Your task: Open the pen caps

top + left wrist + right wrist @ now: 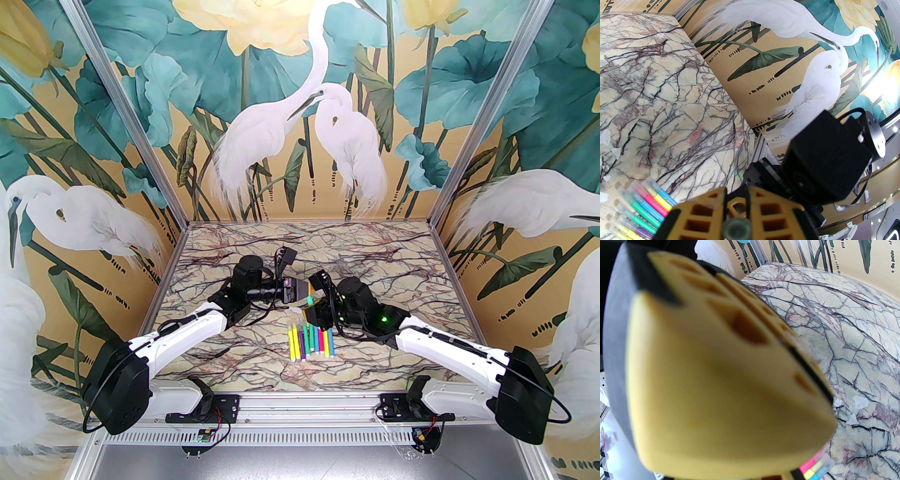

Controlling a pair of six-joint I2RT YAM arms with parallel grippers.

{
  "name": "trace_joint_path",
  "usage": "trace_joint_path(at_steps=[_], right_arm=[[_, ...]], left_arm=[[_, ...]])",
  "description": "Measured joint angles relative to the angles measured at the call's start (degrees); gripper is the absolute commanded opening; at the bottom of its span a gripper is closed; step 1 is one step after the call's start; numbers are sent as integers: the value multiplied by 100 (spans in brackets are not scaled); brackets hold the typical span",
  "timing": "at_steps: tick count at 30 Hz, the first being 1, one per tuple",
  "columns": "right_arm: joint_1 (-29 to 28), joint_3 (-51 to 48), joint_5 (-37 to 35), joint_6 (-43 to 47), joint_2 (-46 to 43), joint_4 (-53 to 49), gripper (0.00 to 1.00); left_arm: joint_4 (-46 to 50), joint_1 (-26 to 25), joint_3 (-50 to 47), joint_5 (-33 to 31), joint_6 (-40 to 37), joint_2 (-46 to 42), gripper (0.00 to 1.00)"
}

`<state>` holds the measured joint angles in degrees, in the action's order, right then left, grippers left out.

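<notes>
The teal pen hangs above the middle of the marble table, lying roughly level between the two arms where they meet. The left gripper is clenched on it: in the left wrist view the yellow fingers stand pressed together around a round grey-green end seen head-on. The right gripper is closed at the pen's other end, though its finger is a near blur in its own camera, so which part of the pen it pinches cannot be told. The rest of the pens lie just nearer than the grippers, side by side and touching in a neat row (yellow, purple, green, blue and pink bodies among them). Their pen caps all point to the far side and are still on. The caps are short, pale and see-through, and a little of each colour shows inside. The white butt ends face the arm bases. The left wrist view shows the same row at its lower left, the frosted caps angled up and left.
</notes>
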<state>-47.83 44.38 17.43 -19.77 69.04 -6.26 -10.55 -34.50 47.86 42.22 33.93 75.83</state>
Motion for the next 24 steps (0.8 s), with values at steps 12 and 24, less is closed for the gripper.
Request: trace_joint_path(at_steps=[12,24], right_arm=[[-11,-201,-295,195,-310,9,0],[-17,-721,-527,361,-846,-911,0]], left_arm=[[402,76,129,15,107,0,0],[1023,1217,356,-610,13,-258,0]])
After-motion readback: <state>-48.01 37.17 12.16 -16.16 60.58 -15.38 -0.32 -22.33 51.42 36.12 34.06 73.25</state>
